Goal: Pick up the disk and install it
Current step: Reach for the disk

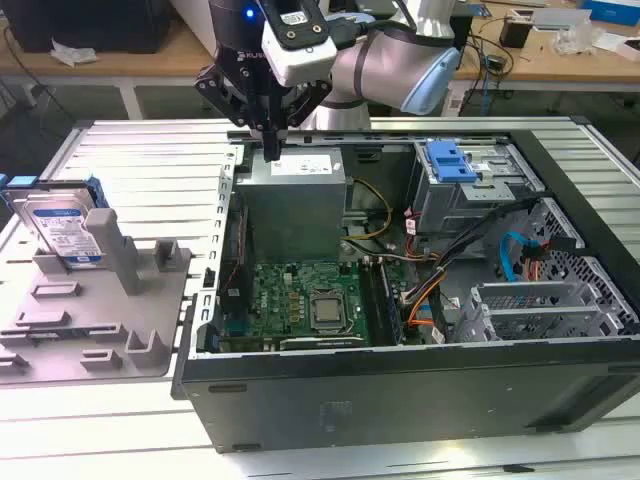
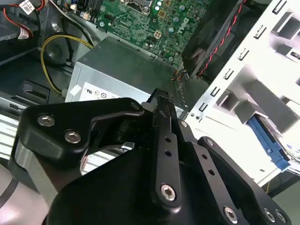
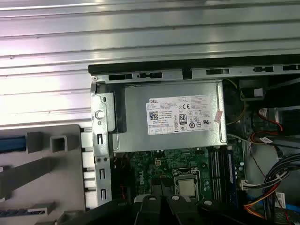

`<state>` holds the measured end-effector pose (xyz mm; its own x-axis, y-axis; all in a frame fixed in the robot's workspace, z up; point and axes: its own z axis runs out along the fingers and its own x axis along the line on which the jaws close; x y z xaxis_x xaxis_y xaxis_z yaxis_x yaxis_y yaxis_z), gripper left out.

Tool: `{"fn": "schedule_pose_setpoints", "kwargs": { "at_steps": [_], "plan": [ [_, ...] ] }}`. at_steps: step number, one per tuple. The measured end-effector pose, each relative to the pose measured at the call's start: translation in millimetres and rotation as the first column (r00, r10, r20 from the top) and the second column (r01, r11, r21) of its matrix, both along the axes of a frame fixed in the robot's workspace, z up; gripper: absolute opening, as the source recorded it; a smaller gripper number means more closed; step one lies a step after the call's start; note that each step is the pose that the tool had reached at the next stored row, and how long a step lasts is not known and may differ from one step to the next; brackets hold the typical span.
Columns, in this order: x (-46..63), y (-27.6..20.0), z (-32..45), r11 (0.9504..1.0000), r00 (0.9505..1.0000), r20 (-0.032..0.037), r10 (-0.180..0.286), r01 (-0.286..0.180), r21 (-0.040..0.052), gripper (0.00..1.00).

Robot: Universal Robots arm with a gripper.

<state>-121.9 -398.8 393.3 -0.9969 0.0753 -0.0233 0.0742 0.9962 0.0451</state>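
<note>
The disk [image 1: 62, 225], a silver drive with a blue-and-white label and a blue rail, stands on edge in a grey plastic fixture [image 1: 100, 330] on the exterior view's left, outside the computer case. Its blue rail [image 2: 268, 143] also peeks out in the second wrist view. My gripper [image 1: 270, 148] hangs over the far left part of the grey power supply [image 1: 295, 200] inside the open case, well away from the disk. Its black fingers [image 2: 161, 101] are pressed together with nothing between them.
The open black computer case [image 1: 400, 390] holds a green motherboard [image 1: 310, 300], loose cables [image 1: 440, 290], and a grey drive cage [image 1: 475, 195] with a blue latch bracket [image 1: 448, 160] on the exterior view's right. Ribbed metal table [image 1: 150, 160] surrounds the case. A bench stands behind.
</note>
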Motion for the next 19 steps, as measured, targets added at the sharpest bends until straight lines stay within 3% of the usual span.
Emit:
{"fn": "schedule_pose_setpoints", "kwargs": {
  "at_steps": [3, 14, 17, 19],
  "plan": [
    [0.0, 0.0, 0.0, 1.0000, 1.0000, 0.0000, 0.000, 0.000, 0.0011, 0.11],
    [0.0, 0.0, 0.0, 0.9996, 1.0000, -0.0009, 0.000, 0.000, 0.0288, 0.11],
    [-6.3, 1.3, -0.1, 0.9996, 1.0000, -0.0048, -0.001, 0.001, 0.0289, 0.11],
    [-16.7, 4.3, -0.1, 0.9996, 1.0000, -0.0054, -0.002, 0.002, 0.0288, 0.11]
  ]
}}
